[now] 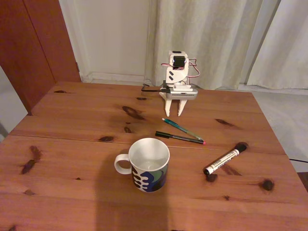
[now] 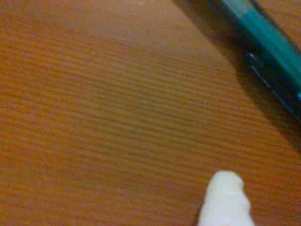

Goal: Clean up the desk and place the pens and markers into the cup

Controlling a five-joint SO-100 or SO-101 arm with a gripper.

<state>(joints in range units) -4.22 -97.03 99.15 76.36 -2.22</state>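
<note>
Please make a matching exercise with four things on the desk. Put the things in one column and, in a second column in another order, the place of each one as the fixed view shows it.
Things:
1. cup
2. teal pen
3. black pen
4. marker

Places in the fixed view:
A. farthest right, lying at a slant
B. just in front of the end effector, the pen nearer to it
C. nearest the camera, handle to the left
D. between the teal pen and the cup, pink tip to the right

Pairs: 1-C, 2-B, 3-D, 4-A
</note>
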